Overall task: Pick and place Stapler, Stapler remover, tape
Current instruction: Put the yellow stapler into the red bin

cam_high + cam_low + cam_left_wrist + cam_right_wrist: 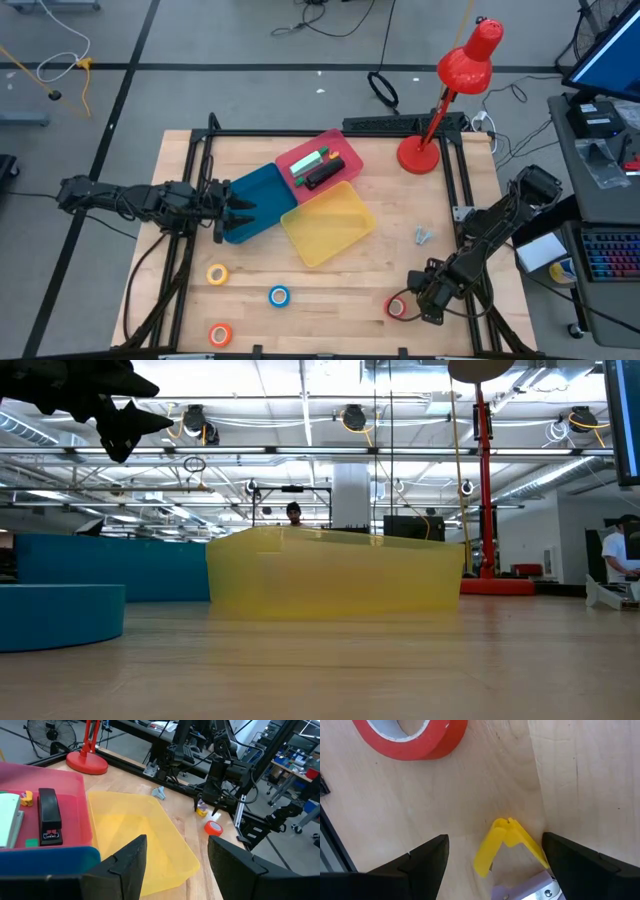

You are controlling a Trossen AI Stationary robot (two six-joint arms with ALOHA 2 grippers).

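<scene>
My right gripper hangs open near the table's near-right corner, fingers pointing down. A yellow staple remover with metal jaws lies on the wood between the fingers, touching the right one. The red tape roll lies flat just beside it. The yellow, blue and orange rolls lie flat along the near-left. The black stapler lies in the red bin. My left gripper waits open above the blue bin.
The yellow bin sits mid-table, touching the blue and red bins. Green and white items lie beside the stapler. A small metal piece lies right of the yellow bin. A red desk lamp stands at the far right.
</scene>
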